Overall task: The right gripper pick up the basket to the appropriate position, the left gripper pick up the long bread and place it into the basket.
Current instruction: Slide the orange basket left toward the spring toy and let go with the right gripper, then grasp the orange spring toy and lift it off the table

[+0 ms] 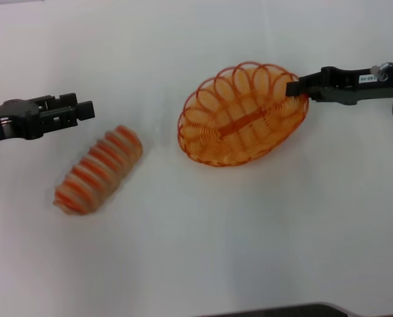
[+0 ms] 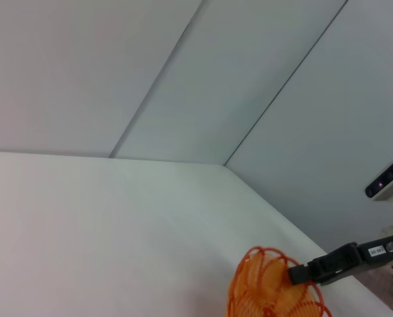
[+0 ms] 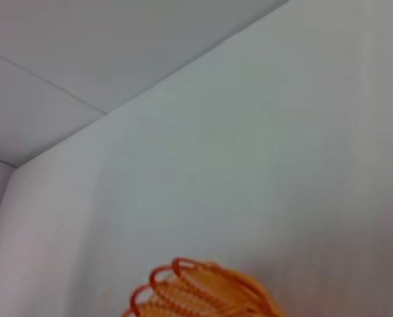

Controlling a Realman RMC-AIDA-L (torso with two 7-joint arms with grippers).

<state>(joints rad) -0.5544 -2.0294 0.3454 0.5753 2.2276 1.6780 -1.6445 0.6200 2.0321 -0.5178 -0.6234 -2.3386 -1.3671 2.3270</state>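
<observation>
The orange wire basket (image 1: 204, 112) sits right of centre in the head view. My right gripper (image 1: 294, 88) reaches in from the right and is shut on the basket's far right rim. The long bread (image 1: 98, 170), tan with orange stripes, lies slantwise on the table at the left. My left gripper (image 1: 82, 107) is shut and empty, just beyond the bread's far end and to its left. The left wrist view shows the basket (image 2: 269, 290) with the right gripper (image 2: 300, 273) at its rim. The right wrist view shows only the basket's looped rim (image 3: 196, 290).
The white table (image 1: 196, 251) runs all round the bread and basket. A dark edge (image 1: 282, 310) shows at the front of the head view. Pale walls (image 2: 183, 72) stand behind the table.
</observation>
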